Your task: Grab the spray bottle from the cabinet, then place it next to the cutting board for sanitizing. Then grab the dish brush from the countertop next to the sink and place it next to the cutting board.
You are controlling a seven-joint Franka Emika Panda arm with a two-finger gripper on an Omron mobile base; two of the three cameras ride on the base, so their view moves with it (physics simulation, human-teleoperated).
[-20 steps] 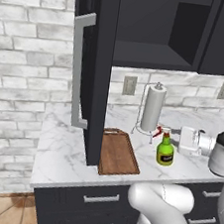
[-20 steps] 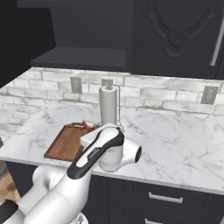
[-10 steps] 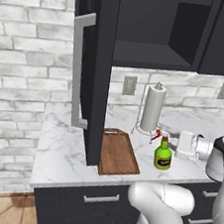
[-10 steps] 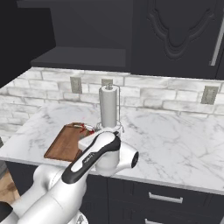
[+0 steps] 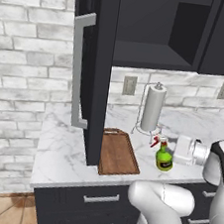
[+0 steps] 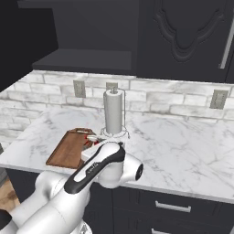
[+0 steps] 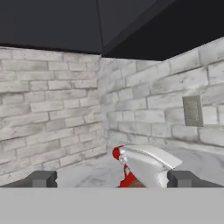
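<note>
the green spray bottle (image 5: 164, 158) is tilted on the marble worktop (image 5: 59, 147), just right of the cutting board (image 5: 117, 152) and in front of the paper towel roll (image 5: 153, 109). the hand (image 7: 112, 178) sits just beside it, spread wide, gripping nothing.

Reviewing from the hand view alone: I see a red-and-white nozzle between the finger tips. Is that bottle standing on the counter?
Observer: Not quite, the spray bottle is tilted on the countertop.
Operator: Where is it relative to the cutting board?
Observer: In the left base view it is to the right of the cutting board, close beside it with a gap between them.
Operator: And the cabinet?
Observer: The cabinet door stands open.
</note>
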